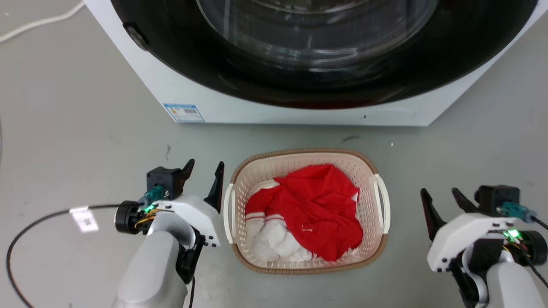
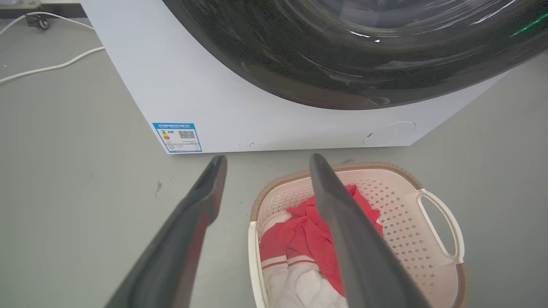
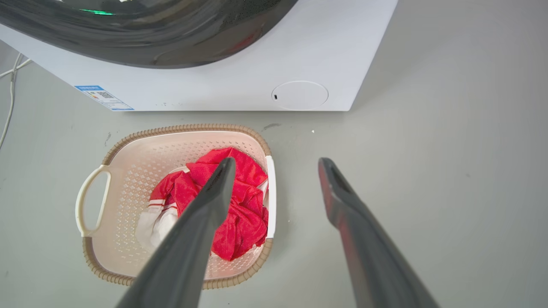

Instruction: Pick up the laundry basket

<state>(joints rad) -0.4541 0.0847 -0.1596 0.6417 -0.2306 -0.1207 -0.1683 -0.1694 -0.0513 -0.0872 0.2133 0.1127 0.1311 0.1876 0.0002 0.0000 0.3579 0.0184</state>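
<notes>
One laundry basket (image 1: 266, 170), one washing machine (image 1: 239, 105), one red garment (image 1: 321, 205), two tools (image 1: 206, 163) (image 1: 439, 191).

The left pincer (image 1: 206, 164) sits at eight o'clock in the head view, the right pincer (image 1: 439, 192) at four; both gape wide and empty, aimed toward twelve.

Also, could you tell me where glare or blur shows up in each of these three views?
Head view: pale reflections streak the washing machine door, while the laundry basket is sharp and evenly lit. Left wrist view: the left gripper blurs toward the lens, and a green glint marks the door. Right wrist view: the right gripper is likewise soft, basket crisp.
</notes>
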